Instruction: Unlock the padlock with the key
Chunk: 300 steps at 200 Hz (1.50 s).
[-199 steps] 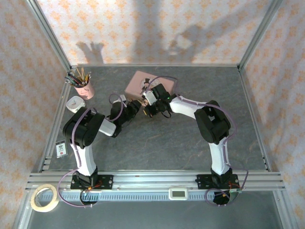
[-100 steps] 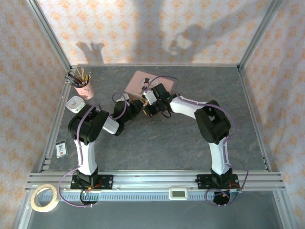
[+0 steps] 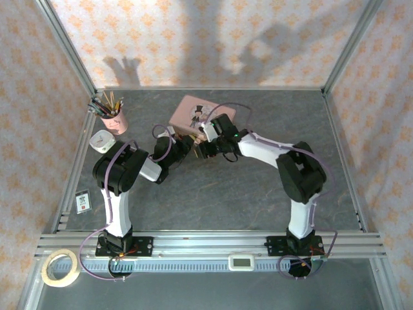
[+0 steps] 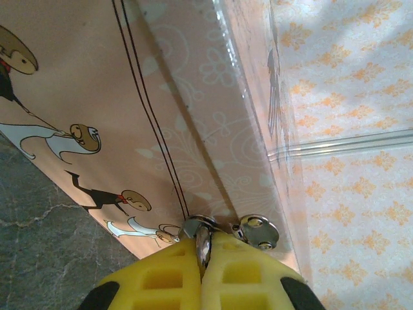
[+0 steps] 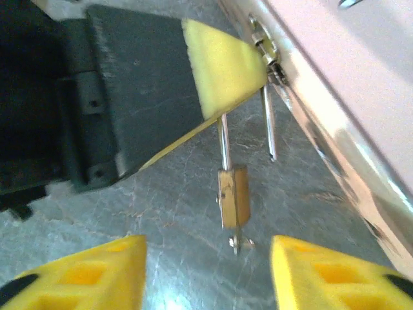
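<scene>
Padlock (image 5: 233, 197) dangles by its shackle (image 5: 223, 139) from the clamped left gripper (image 4: 204, 253), just beyond the spread-apart right gripper (image 5: 206, 271).

Pink tin (image 3: 191, 110) mid-table; pencil cup (image 3: 115, 121) left; tape roll (image 3: 44, 272) front-left.

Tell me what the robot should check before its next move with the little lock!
1. The left gripper is shut on the shackle of the padlock: ok.
2. The key sits in the padlock's bottom: ok.
3. The right gripper is open, facing the key: ok.
4. The shackle's short leg is out of the body: ok, it looks free.
5. The padlock is off the hasp of the pink tin: cannot tell, a finger hides it.
</scene>
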Motion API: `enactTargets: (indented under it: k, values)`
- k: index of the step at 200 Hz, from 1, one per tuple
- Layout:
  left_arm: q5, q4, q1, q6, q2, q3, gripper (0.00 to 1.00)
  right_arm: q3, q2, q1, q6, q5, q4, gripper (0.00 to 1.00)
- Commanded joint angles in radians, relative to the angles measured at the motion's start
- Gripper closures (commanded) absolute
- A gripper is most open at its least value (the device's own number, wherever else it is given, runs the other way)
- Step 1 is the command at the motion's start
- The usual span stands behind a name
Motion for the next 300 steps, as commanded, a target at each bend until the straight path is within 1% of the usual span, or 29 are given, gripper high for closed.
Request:
enactTargets:
  k: [1,11,18,45,61,82,105,140,179,203,248,300]
  values:
    - [-0.036,0.038,-0.007,-0.006,0.002,-0.015,1.0,-0.052,-0.122,-0.001,0.176,0.153,0.05,0.3]
    - [-0.043,0.039,-0.007,-0.01,0.0,-0.017,1.0,-0.061,-0.14,-0.012,0.251,0.237,0.055,0.27]
    - [-0.05,0.045,-0.008,-0.015,-0.001,-0.021,1.0,-0.065,-0.147,-0.028,0.305,0.267,0.065,0.27]
    - [-0.087,0.065,-0.015,-0.038,-0.01,-0.038,1.0,-0.1,-0.134,-0.113,0.521,0.336,0.16,0.24]
    - [-0.116,0.08,-0.017,-0.055,-0.017,-0.053,1.0,-0.087,-0.093,-0.138,0.584,0.351,0.203,0.24]
    - [-0.143,0.104,-0.02,-0.073,-0.02,-0.069,1.0,-0.082,-0.045,-0.138,0.627,0.384,0.275,0.24]
    - [-0.158,0.116,-0.023,-0.081,-0.018,-0.07,1.0,-0.088,-0.004,-0.138,0.667,0.383,0.337,0.23]
    - [-0.178,0.124,-0.025,-0.082,-0.024,-0.078,1.0,-0.121,0.037,-0.138,0.736,0.406,0.378,0.24]
    - [-0.216,0.132,-0.025,-0.097,-0.026,-0.094,1.0,-0.187,0.044,-0.14,0.79,0.472,0.399,0.26]
    - [-0.253,0.167,-0.02,-0.122,-0.021,-0.115,1.0,-0.219,0.04,-0.145,0.805,0.495,0.409,0.28]
    - [-0.332,0.234,-0.012,-0.174,-0.005,-0.136,1.0,-0.262,0.035,-0.157,0.842,0.496,0.432,0.31]
    - [-0.409,0.255,-0.008,-0.219,-0.01,-0.148,1.0,-0.263,0.035,-0.156,0.852,0.497,0.436,0.35]
